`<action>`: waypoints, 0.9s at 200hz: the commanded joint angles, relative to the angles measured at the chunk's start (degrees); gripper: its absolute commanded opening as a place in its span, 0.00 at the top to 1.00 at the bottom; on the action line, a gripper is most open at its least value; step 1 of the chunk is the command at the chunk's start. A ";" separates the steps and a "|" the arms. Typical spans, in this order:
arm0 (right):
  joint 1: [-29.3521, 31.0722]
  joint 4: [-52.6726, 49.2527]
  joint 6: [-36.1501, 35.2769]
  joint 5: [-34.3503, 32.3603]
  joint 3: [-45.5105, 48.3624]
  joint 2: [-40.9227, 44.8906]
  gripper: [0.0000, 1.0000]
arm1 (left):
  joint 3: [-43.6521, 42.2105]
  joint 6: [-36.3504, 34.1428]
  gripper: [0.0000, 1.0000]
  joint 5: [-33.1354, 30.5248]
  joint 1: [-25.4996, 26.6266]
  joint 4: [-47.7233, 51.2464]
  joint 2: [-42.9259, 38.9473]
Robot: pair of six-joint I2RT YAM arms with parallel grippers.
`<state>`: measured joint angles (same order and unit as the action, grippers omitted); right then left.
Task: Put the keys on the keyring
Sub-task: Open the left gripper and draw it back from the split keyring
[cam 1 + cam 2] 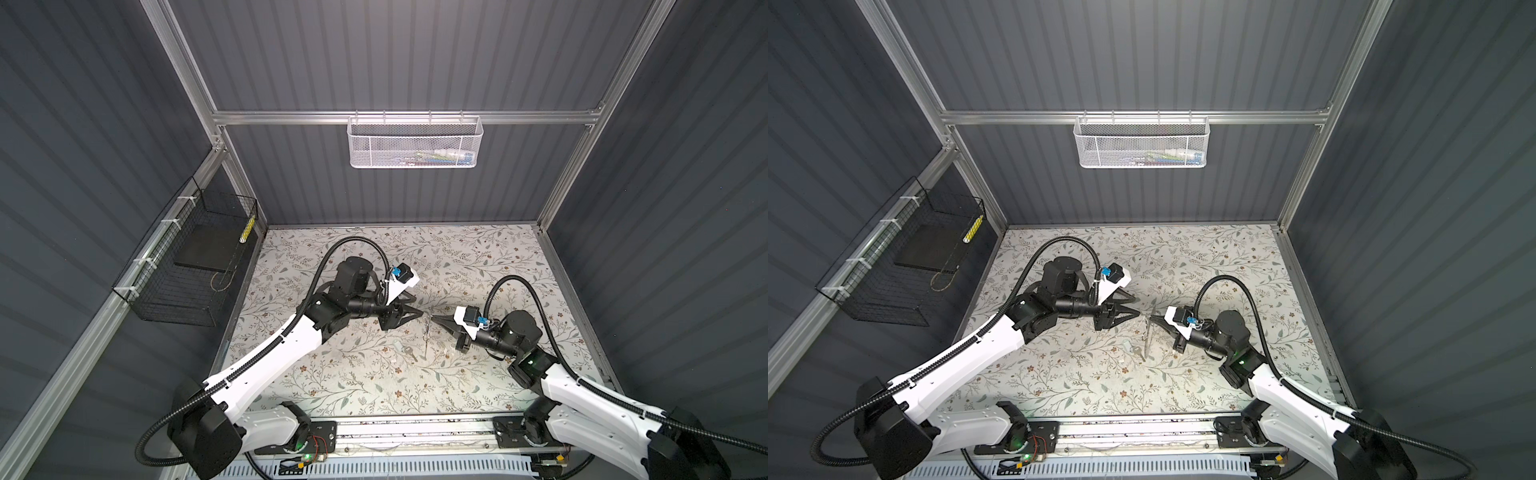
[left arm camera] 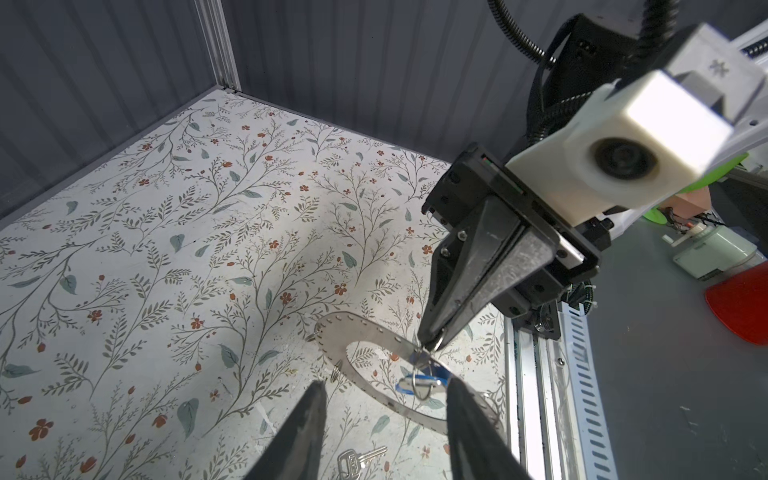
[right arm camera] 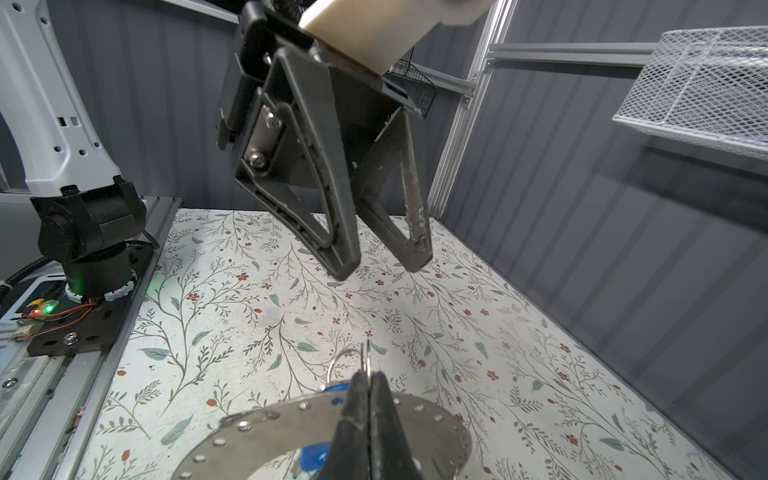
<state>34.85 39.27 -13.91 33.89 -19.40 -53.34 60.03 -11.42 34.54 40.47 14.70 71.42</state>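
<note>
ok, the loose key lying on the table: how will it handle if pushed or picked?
The loose key lies flat on the table, so it probably slides rather than rolls when nudged. Thin and flat: likely hard to pinch from above. Looks like metal, so presumably stiff and light.

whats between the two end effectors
The keyring, blue key by it, held by the right end effector; clearest in the left wrist view.
</note>
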 commanded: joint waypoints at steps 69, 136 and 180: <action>-0.23 3.30 2.02 1.97 -2.02 0.60 1.00 | -2.04 -2.10 0.46 -0.52 1.50 -0.47 2.22; -0.25 4.42 2.51 2.73 -1.77 1.31 1.00 | -2.71 -4.72 0.46 -4.62 1.57 -0.20 3.77; -0.32 4.64 2.66 2.29 -1.87 0.87 1.00 | -3.42 -4.31 0.46 -8.04 1.58 -1.17 3.84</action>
<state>34.76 40.73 -11.97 35.70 -19.77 -53.10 57.89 -14.87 28.97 41.71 13.96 74.67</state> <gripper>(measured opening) 0.050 0.541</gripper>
